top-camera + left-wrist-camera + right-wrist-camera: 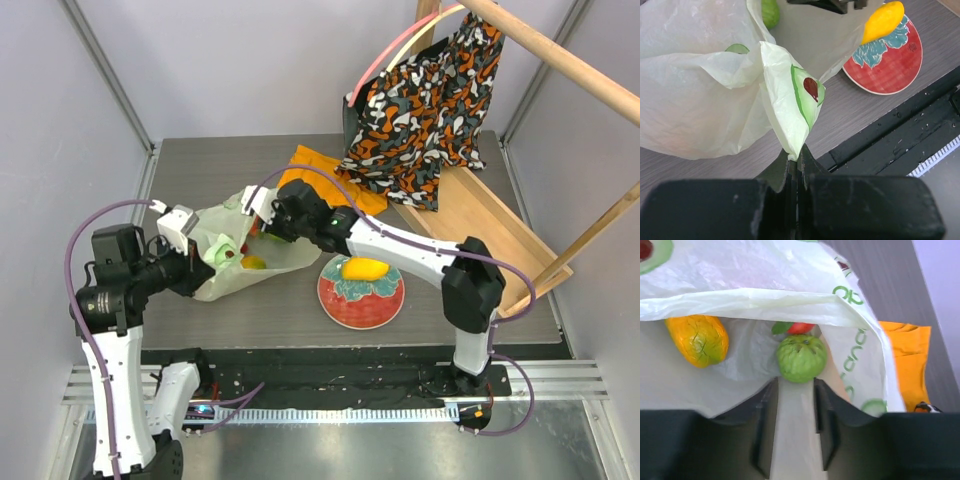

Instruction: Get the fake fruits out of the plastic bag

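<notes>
The pale-green plastic bag (225, 268) lies on the table with its mouth held open. My left gripper (797, 159) is shut on a fold of the bag's rim and lifts it. My right gripper (796, 385) is open inside the bag's mouth, in the top view (262, 218) at the bag's far side. The green round fruit (801, 357) sits just beyond its fingertips, not clamped. A yellow-orange mango (697, 339) lies to its left and the red pepper (801, 328) behind it. Another yellow mango (365, 268) lies on the red floral plate (352, 305).
An orange cloth (318, 172) lies behind the bag. An orange-black patterned fabric bag (430, 110) hangs from a wooden rack (500, 225) at the back right. The black base rail (330, 375) runs along the near edge.
</notes>
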You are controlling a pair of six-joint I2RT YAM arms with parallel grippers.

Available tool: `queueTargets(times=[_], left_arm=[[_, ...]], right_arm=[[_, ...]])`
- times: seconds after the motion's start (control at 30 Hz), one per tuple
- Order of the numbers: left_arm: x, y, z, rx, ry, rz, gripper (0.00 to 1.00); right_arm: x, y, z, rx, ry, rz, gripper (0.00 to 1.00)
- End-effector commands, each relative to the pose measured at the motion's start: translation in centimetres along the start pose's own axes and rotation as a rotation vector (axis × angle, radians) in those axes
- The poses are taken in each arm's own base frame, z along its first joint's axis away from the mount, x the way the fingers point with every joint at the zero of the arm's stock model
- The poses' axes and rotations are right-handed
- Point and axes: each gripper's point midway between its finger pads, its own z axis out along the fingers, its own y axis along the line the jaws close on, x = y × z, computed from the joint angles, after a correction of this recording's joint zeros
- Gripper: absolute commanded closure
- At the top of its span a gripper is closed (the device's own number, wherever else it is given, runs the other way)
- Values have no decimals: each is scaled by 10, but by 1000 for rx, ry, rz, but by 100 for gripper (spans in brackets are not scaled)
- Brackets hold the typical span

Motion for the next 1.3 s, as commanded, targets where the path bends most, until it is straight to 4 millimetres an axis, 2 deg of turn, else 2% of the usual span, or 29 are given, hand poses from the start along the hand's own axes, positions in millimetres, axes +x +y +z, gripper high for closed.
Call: queueTargets(times=[0.0,0.13,0.2,0.23,0.33,0.5,0.67,0.8,0.83,0.9,0.93,1.0,1.07,1.1,1.13,1.2,1.23,1.27], left_arm=[[-15,-3,1,28,-50,10,100],[-18,-11,-7,37,-60,18,100],[-19,-16,-13,41,-68,18,100],[-20,-18,-15,43,-73,17,100],[-22,-23,-22,36,-82,25,100],[-22,-28,-33,19,-92,54,100],[-25,-33,-39,24,-91,69,100],[-22,-32,-38,26,-73,69,100],[-22,-31,-38,26,-77,74,100],[-20,-30,-35,23,-71,66,100],[-20,-29,-34,24,-72,68,100],[-19,-28,-32,27,-67,57,100],[-20,-26,-30,27,-75,53,100],[-18,-26,-27,32,-72,41,100],[-21,-24,-25,30,-81,45,100],[-18,-20,-19,33,-73,30,100],[-18,-18,-16,33,-71,33,100],[-17,-17,-15,34,-69,29,100]], right_arm=[[5,0,-2,17,0,40,53],[13,-1,28,43,28,48,46],[9,-13,35,96,33,50,39],[15,-14,43,117,51,49,36],[15,-27,51,181,59,39,25],[34,-32,67,207,110,0,7],[50,-26,87,189,143,-61,4],[52,-22,98,131,132,-104,24],[50,-17,100,94,117,-111,35],[47,-15,101,55,109,-109,45],[46,-15,100,41,103,-114,57],[45,-9,98,6,99,-121,69],[38,-8,89,-9,86,-129,83],[35,-9,84,-11,76,-126,85],[18,-16,70,1,40,-120,86],[6,-11,54,-36,7,-97,88],[-17,-18,32,-37,-49,-86,88],[-19,-13,22,-63,-54,-76,88]])
